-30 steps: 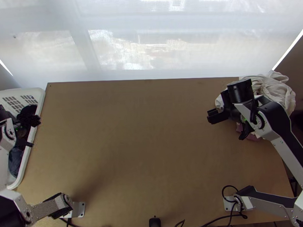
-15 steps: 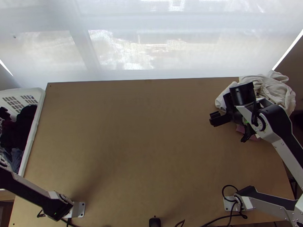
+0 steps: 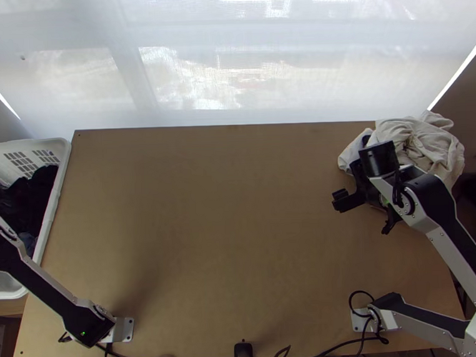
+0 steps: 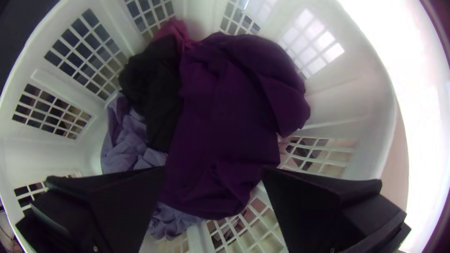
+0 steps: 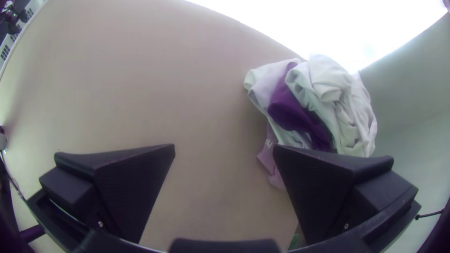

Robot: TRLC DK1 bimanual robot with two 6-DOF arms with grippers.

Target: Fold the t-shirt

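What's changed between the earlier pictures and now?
In the top view, the left arm has swung toward the left edge; its gripper now hangs open over purple cloth in the basket. The right gripper has shifted slightly toward the table's near edge, open. Neither holds anything now. The basket and the bunched white cloth stayed put.
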